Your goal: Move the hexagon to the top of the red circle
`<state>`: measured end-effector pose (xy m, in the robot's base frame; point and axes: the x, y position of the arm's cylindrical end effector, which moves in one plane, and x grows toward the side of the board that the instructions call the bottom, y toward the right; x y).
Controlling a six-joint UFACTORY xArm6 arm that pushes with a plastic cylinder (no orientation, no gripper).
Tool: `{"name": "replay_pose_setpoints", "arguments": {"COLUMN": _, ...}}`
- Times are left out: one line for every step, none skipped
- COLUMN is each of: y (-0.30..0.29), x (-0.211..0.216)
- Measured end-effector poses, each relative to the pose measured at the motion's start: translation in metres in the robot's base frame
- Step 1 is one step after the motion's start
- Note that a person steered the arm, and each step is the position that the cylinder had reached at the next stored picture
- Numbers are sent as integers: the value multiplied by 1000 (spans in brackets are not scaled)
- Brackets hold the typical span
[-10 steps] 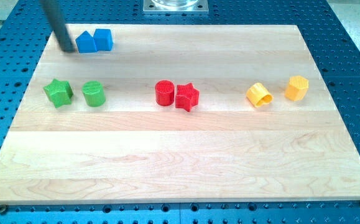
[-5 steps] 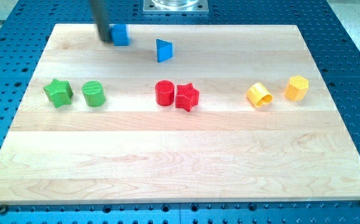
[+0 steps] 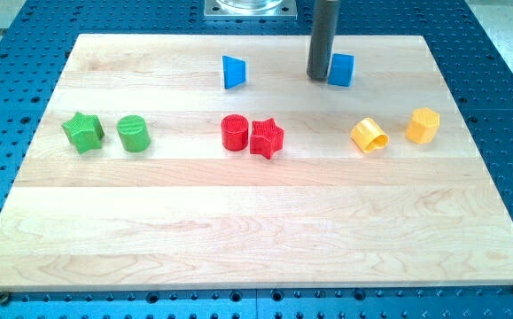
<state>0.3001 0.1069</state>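
yellow hexagon (image 3: 423, 125): near the board's right edge, upper half
red circle (image 3: 235, 132): mid-board, touching the red star (image 3: 267, 138)
my tip (image 3: 319, 76): near the top edge, touching the blue cube (image 3: 341, 69) on its left side
claw: none, a bare rod
yellow cylinder (image 3: 369, 136): just left of the hexagon

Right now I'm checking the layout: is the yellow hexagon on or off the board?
On. The yellow hexagon sits on the board near its right edge, beside the yellow cylinder.
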Motion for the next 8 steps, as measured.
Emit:
{"name": "replay_pose_setpoints", "arguments": {"y": 44, "x": 44}}
{"name": "replay_pose_setpoints", "arguments": {"y": 154, "x": 55}}
{"name": "replay_pose_setpoints", "arguments": {"y": 208, "x": 105}}
{"name": "replay_pose_setpoints", "arguments": {"y": 110, "x": 118}}
{"name": "replay_pose_setpoints", "arguments": {"y": 1, "x": 88}}
{"name": "replay_pose_setpoints", "arguments": {"y": -94, "x": 89}}
{"name": "replay_pose_setpoints", "arguments": {"y": -23, "x": 97}}
{"name": "replay_pose_setpoints", "arguments": {"y": 4, "x": 67}}
